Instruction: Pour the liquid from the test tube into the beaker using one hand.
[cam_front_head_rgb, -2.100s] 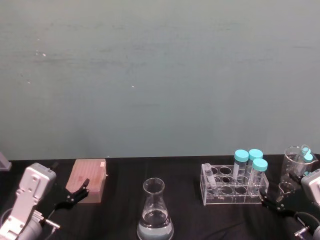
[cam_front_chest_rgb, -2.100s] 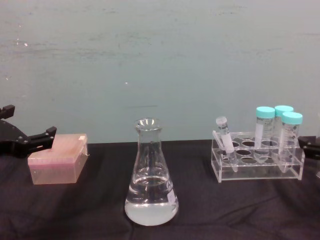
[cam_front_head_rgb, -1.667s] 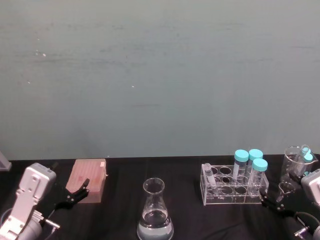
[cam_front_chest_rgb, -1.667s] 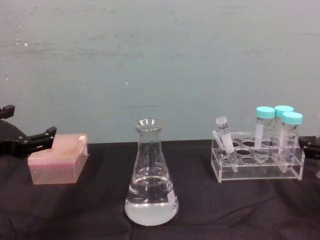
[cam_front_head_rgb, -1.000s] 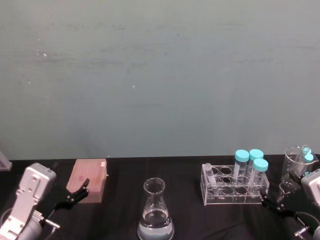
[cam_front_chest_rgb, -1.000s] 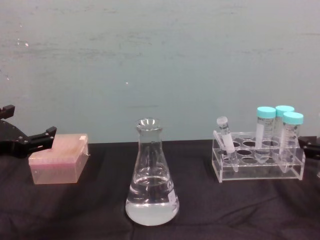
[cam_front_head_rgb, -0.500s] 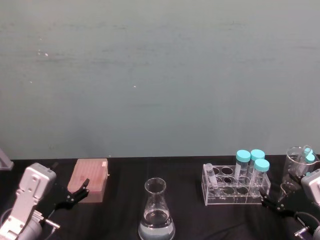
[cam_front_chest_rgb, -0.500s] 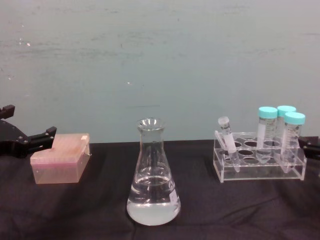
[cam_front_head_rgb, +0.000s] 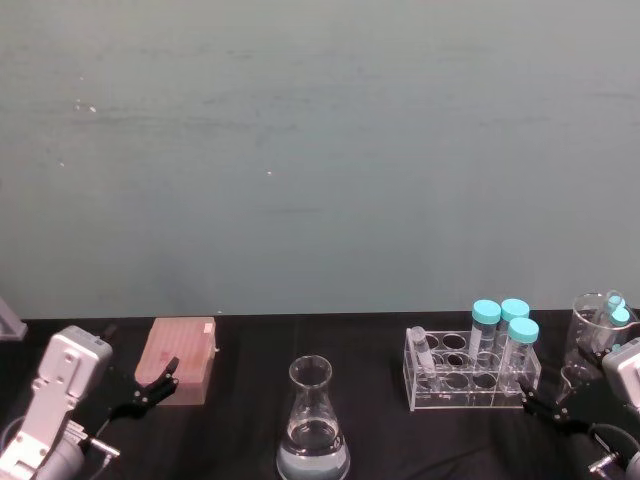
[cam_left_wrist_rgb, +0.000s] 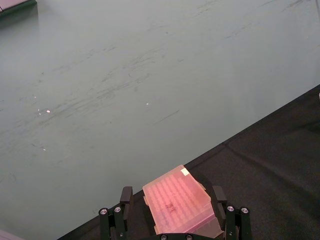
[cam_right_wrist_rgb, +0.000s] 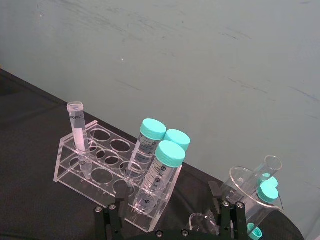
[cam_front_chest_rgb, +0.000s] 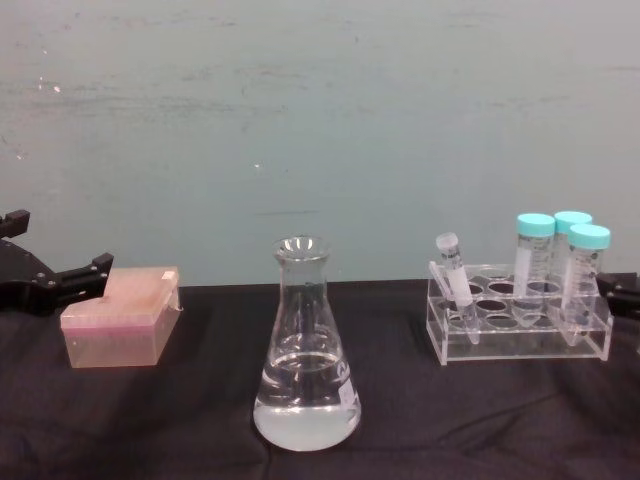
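The beaker, a clear conical flask, stands upright at the table's front centre with clear liquid in its wide base. The slim test tube leans in the left end hole of a clear rack; I cannot tell how much liquid it holds. My right gripper rests open and empty just right of the rack, near its front corner. My left gripper rests open at the far left, beside a pink box.
Three taller teal-capped tubes fill the rack's right end. A glass beaker with more capped tubes stands at the far right. The pink box sits left of the flask. A black cloth covers the table.
Nothing on the table has moved and both grippers stay where they were; the head and chest views have only drifted very slightly.
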